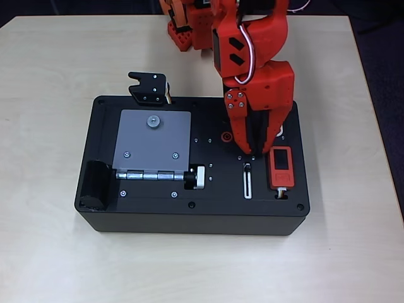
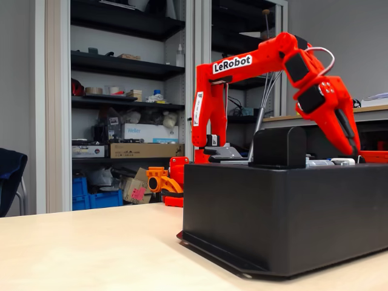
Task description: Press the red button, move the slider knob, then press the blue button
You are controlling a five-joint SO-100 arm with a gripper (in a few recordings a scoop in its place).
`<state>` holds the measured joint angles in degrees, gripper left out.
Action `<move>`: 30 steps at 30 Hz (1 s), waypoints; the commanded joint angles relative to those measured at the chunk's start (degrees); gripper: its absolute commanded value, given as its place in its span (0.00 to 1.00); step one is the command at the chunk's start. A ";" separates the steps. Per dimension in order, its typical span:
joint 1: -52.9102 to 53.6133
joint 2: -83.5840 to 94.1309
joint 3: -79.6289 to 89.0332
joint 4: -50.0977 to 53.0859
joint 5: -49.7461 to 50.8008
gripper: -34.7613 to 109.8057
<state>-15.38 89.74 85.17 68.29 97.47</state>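
Observation:
My red gripper (image 1: 252,153) points down over the right half of the black box (image 1: 151,214). Its fingers lie close together with nothing between them. The tips hang just above the top end of the narrow white-rimmed slot (image 1: 247,183), where the tiny black slider knob (image 1: 247,167) sits. A sliver of the white oval surround (image 1: 279,131) peeks out right of the gripper. The red button and the blue button are hidden under the arm. In the fixed view the gripper (image 2: 356,156) reaches down to the top of the box (image 2: 285,212).
On the box are a grey hinged plate (image 1: 153,142), a ribbed white-and-black cylinder knob (image 1: 196,177), a red ring socket (image 1: 226,136) and a red module with a black screen (image 1: 281,167). A black bracket (image 1: 149,88) stands at the box's back edge. Shelves (image 2: 121,91) fill the background.

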 commanded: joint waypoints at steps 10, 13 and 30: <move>0.26 -0.44 -2.02 -0.44 0.88 0.24; 0.70 -0.44 -1.67 -0.53 0.53 0.24; 1.76 -1.76 -1.32 -1.93 -0.09 0.24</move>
<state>-13.27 87.80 84.02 66.71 96.68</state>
